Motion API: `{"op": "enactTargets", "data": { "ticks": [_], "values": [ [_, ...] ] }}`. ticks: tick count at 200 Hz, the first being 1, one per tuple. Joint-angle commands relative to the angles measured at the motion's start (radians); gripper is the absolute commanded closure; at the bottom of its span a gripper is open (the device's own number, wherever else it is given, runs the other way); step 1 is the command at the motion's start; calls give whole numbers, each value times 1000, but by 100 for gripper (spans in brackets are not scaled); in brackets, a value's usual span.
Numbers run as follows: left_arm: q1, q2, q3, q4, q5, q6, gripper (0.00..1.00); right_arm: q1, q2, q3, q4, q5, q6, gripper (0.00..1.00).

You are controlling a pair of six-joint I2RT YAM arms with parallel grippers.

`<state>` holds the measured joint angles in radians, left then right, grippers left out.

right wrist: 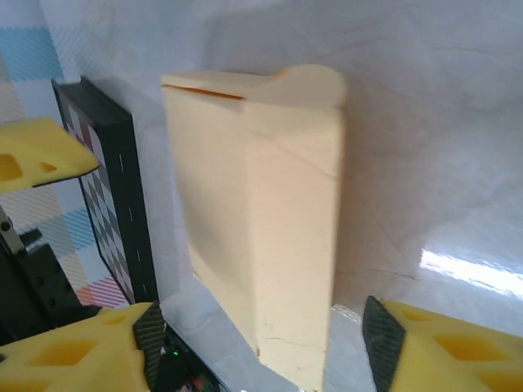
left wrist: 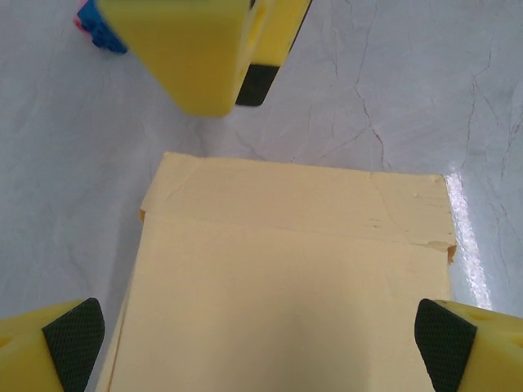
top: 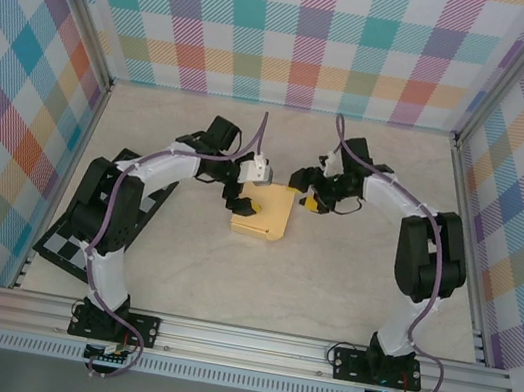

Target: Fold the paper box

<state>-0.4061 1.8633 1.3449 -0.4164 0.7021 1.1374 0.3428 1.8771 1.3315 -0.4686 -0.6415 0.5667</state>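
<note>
- The paper box lies about in the middle of the worktop, well clear of every edge, with the two arms leaning in over it from either side.
- It looks to me like a closed, flattish rectangular packet and not an open sheet: the main panels are folded over one another and the long creases are set.
- From the left wrist I see a band across the far end of the box, folded down along a crease, with a small tear or dog-ear at its right corner.
- From the right wrist a rounded tab shows at one end. I cannot tell whether it is tucked in or only resting against the body.
- The left pincer is spread wide and grasps nothing. Its dark pads stand just outside the two long sides of the box at its near end.
- The right pincer is also released. Its jaws stand apart on either side of the box's end, with bare worktop showing between them and the card.
- A checkered board leans at the left edge, and a pink stick with a blue end lies beyond the box. Neither touches the box.
- My judgement: the folding is largely done, and what is left is at most seating that end tab and pressing the ends flat.
</note>
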Motion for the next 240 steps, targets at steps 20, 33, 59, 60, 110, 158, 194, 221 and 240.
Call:
{"op": "enactTargets", "data": {
  "ticks": [20,33,59,60,110,158,194,221,240],
  "values": [
    [-10,84,98,-86,72,110,0,22,133,53,-87,13,-58,33],
    [-10,112,121,-106,82,114,0,26,161,64,-96,10,-72,35],
    [-11,155,154,-145,83,112,0,37,203,87,-136,48,-113,42],
    [-10,157,155,-147,82,113,0,38,204,89,-139,52,-115,42],
    [-10,184,158,-140,-11,66,0,42,237,120,-179,84,-166,51],
    [-6,166,159,-133,-2,9,1,60,216,95,-174,60,-197,56],
    [-13,106,47,-90,-3,27,1,59,121,66,-167,72,-254,56],
    [1,30,-45,59,4,-71,2,53,72,163,-253,209,-414,50],
    [27,-53,-99,178,16,-169,2,51,108,258,-286,267,-546,44]
  ]
}}
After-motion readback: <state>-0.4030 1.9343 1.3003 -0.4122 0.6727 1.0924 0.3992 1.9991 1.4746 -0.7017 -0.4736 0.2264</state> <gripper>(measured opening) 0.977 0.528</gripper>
